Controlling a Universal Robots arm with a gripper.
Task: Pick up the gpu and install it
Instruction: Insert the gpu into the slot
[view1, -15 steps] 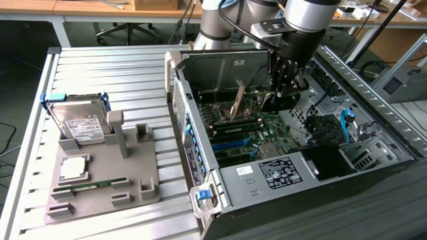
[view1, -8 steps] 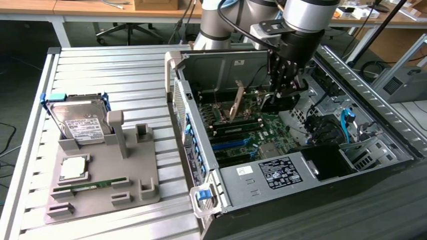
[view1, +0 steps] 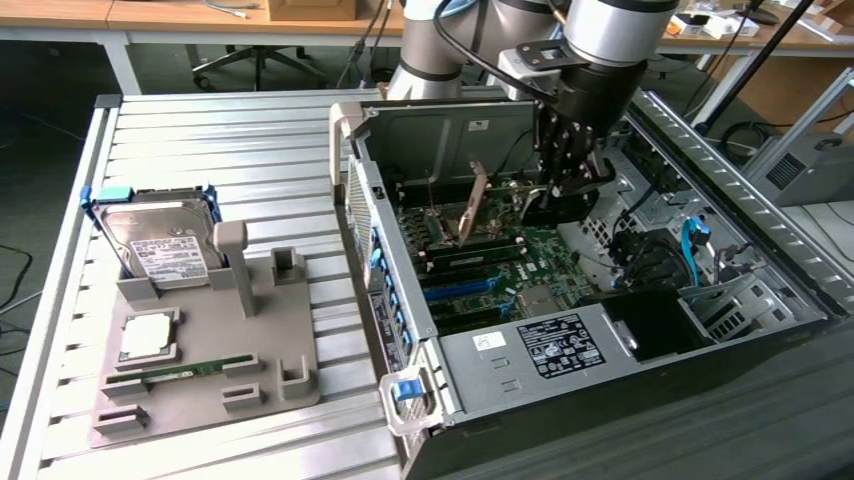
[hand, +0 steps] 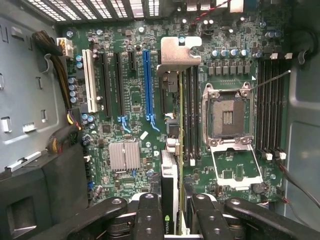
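My gripper is down inside the open computer case, over the green motherboard. It is shut on the gpu, a thin dark card hanging below the fingers. In the wrist view the gpu stands edge-on between the black fingers, with a small green logo near them. Its silver bracket is at the far end, above the board. The card hovers beside the long blue slot and the memory slots. I cannot tell whether it touches the board.
The CPU socket lies open with its frame folded out. A black shroud and cable bundles crowd one side of the case. On the exterior view's left, a grey fixture holds a hard drive, a CPU and a memory stick.
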